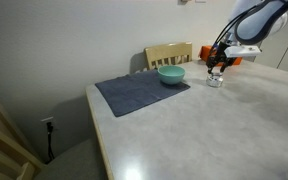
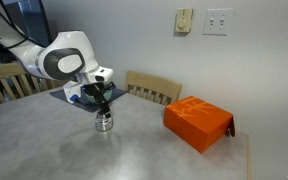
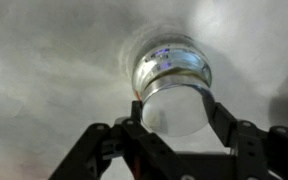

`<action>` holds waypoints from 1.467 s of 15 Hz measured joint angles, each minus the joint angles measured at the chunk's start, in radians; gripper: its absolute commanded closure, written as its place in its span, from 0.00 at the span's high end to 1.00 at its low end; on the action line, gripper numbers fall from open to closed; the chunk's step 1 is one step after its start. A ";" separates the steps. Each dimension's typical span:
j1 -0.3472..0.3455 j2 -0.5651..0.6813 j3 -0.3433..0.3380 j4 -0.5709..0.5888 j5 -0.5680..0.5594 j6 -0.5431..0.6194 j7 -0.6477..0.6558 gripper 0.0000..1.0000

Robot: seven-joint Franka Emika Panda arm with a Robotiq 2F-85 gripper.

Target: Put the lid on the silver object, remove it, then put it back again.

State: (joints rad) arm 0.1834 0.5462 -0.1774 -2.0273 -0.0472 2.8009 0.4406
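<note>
Wrist view: looks down past the jaws, drawn in tight on the lid [image 3: 174, 112], a pale round disc gripped by its edges. Hangs directly over the silver object [image 3: 170, 62] and overlaps its near rim; cannot tell from this angle whether touching or just clear.

Seen in both exterior views: silver object [image 1: 215, 81] [image 2: 104, 124] upright on the table [image 1: 214, 135], straight beneath the jaws with hardly any gap.

Reads as a lid-over-pot step, either a setting-down or a lifting-off; cannot say which of the task's three moves. Calls next for straight vertical travel, with the lid kept level and centred on the rim. If setting down, should let go only once seated flat. Could nudge the small pot sideways, or leave the lid tilted on the rim, if off-centre.

Surface: pale mottled grey top, smooth, with a faint sheen. Carries a dark blue-grey mat [image 1: 141, 94] with a teal bowl [image 1: 171, 75] at its far edge, near the pot but apart from it. Also carries an orange box [image 2: 197, 124], well apart from the pot.

Room: wooden chair [image 2: 152, 88] at the table's far edge, plain light wall behind, thermostat [image 2: 185, 20] and light-switch plate [image 2: 218, 20] high up, a socket [image 1: 50, 125] low down.
</note>
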 measured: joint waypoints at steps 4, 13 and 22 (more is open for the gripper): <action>0.000 0.018 0.002 0.037 0.000 -0.041 -0.001 0.44; 0.009 0.022 0.004 0.048 -0.006 -0.047 -0.001 0.44; 0.028 0.017 -0.009 0.014 -0.018 0.021 0.000 0.44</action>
State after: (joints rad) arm 0.2113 0.5637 -0.1866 -2.0135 -0.0649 2.8220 0.4410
